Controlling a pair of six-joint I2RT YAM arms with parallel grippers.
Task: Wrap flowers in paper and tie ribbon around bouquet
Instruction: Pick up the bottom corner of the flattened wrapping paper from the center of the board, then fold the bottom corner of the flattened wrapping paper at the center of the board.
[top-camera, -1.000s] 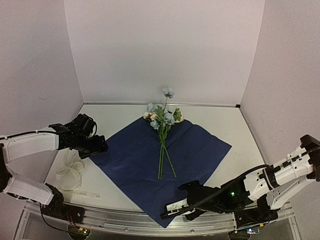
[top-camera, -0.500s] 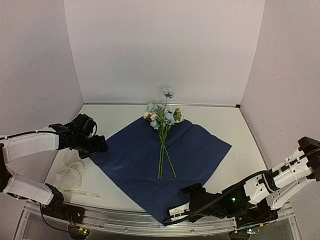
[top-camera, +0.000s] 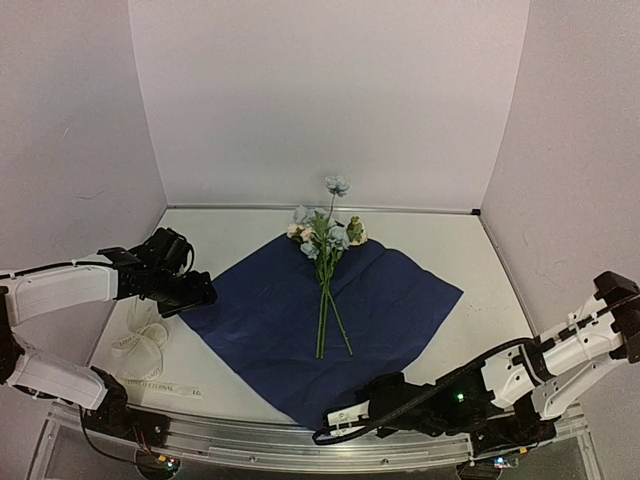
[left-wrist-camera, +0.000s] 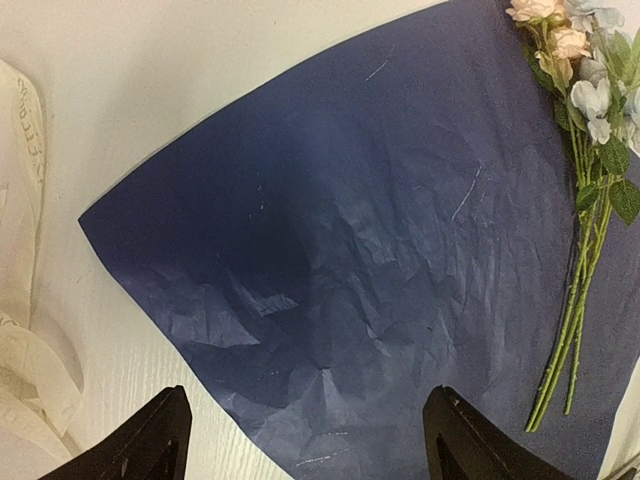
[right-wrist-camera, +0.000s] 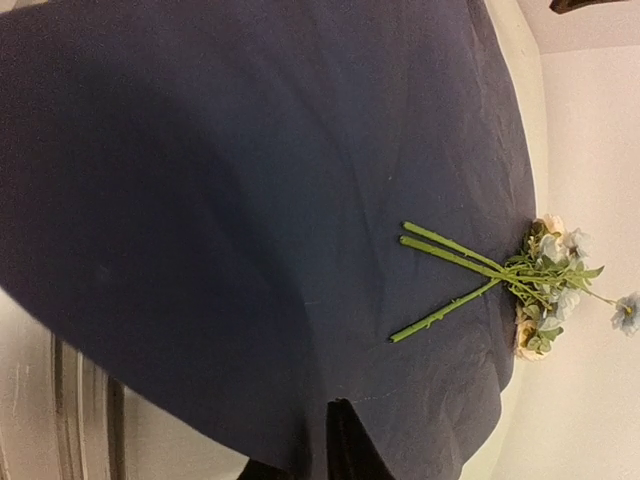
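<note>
Lower and further left than before, the right arm is stretched out, the right gripper (top-camera: 328, 430) at the near corner of the paper (top-camera: 270, 320). From the left wrist, the left gripper (left-wrist-camera: 308, 400) is seen wide open above the paper, the ribbon (left-wrist-camera: 25, 340) beside. From the right wrist, the paper edge is pinched shut; the flowers (right-wrist-camera: 530, 275) lie on it.

The white table (top-camera: 450, 250) carries the blue paper (top-camera: 290, 330) and, left, the ribbon (top-camera: 140, 345).

Top: looks down from high behind onto the paper (top-camera: 270, 320). Left wrist: close over its left corner. Right wrist: close at its near corner. Shared: paper, flowers (top-camera: 325, 240).
</note>
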